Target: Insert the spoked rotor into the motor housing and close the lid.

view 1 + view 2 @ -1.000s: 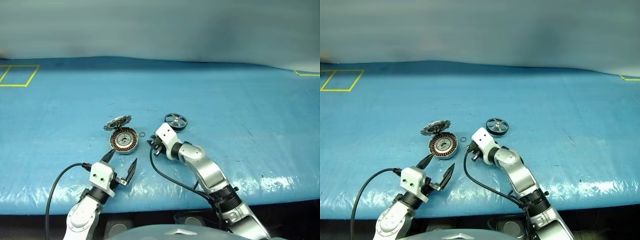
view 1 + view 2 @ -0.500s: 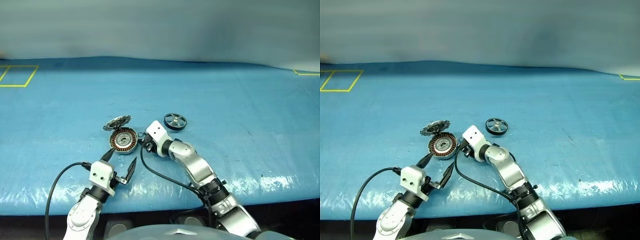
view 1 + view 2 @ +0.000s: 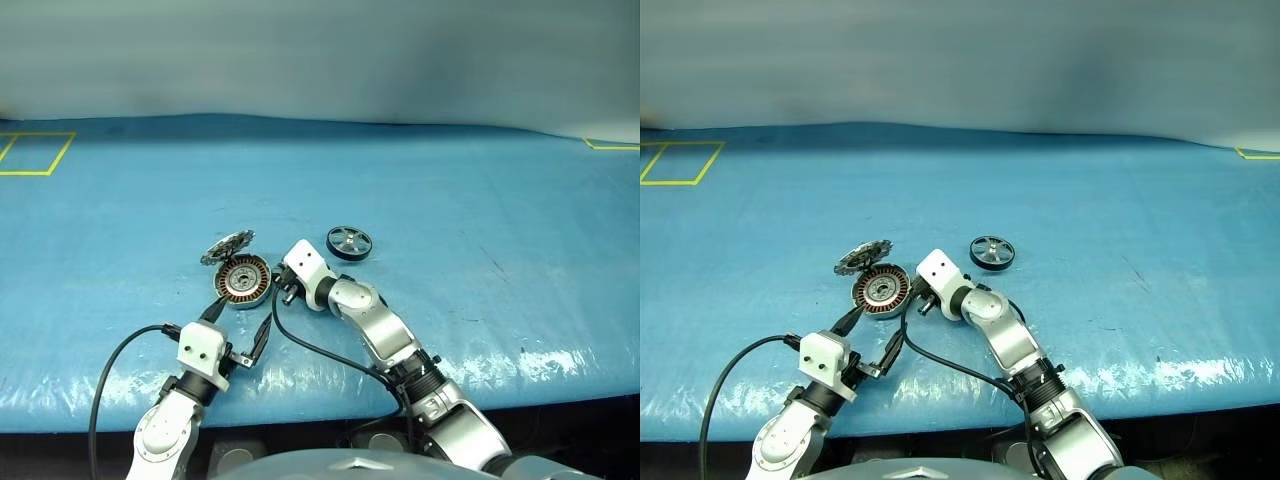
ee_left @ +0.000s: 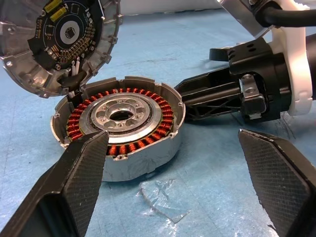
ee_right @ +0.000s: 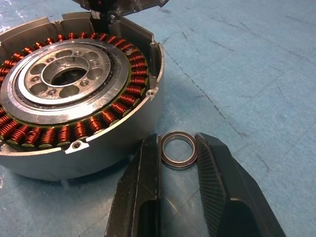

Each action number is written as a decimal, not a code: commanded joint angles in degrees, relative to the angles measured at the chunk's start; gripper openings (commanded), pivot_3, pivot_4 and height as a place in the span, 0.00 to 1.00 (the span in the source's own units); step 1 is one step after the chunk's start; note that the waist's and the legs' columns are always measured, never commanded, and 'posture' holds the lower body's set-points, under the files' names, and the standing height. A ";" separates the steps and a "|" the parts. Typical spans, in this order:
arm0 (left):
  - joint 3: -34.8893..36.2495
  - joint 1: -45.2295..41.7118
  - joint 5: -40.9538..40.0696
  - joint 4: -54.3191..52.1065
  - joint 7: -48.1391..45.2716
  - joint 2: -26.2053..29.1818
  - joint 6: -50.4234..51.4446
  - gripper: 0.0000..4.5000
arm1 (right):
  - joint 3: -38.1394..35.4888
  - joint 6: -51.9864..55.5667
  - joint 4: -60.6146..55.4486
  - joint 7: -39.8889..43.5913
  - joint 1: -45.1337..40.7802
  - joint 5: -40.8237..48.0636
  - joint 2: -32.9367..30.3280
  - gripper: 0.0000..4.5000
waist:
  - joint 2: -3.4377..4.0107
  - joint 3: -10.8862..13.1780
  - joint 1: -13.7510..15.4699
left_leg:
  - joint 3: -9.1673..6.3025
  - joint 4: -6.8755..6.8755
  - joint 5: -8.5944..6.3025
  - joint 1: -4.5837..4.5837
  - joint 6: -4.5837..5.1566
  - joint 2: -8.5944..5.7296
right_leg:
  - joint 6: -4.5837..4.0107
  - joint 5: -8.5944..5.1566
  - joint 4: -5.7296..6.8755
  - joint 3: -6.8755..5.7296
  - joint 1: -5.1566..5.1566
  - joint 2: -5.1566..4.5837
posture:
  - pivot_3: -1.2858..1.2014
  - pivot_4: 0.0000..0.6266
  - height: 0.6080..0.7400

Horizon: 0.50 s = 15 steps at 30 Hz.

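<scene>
Left gripper (image 3: 236, 334), fingers spread wide, near the front edge of the blue tabletop (image 3: 480, 190); squat silver-grey motor housing (image 3: 244, 280) with copper windings, its patterned round lid (image 3: 226, 246) tilted open behind; right gripper (image 5: 177, 197), fingers clamped on a small metal ring (image 5: 178, 149) beside the housing; dark spoked rotor (image 3: 349, 242) toward the middle

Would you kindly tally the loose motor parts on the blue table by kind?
Motor housing with hinged lid: 1
Spoked rotor: 1
Small metal ring, between the right gripper fingers: 1
Total: 3
</scene>
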 commanded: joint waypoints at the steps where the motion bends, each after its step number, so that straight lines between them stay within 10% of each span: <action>1: 0.22 0.21 0.00 -1.04 0.49 0.07 -1.56 1.00 | -1.45 3.27 -3.39 -0.14 2.86 -0.52 -2.93 0.15 | 0.01 0.01 0.41 | 0.00 0.00 0.00 -0.04 0.00 0.00 | 0.00 0.00 -0.03 0.00 -0.02 0.00 | 0.52 0.24 1.00; 15: 0.37 0.09 0.45 0.14 2.45 -0.62 -2.87 1.00 | 1.16 13.43 -24.21 1.66 2.44 1.26 -4.27 0.15 | 0.07 0.13 0.62 | -0.01 -0.33 -0.02 -0.36 0.00 0.01 | 0.04 0.03 -0.38 -0.01 0.00 0.01 | 0.52 0.24 1.00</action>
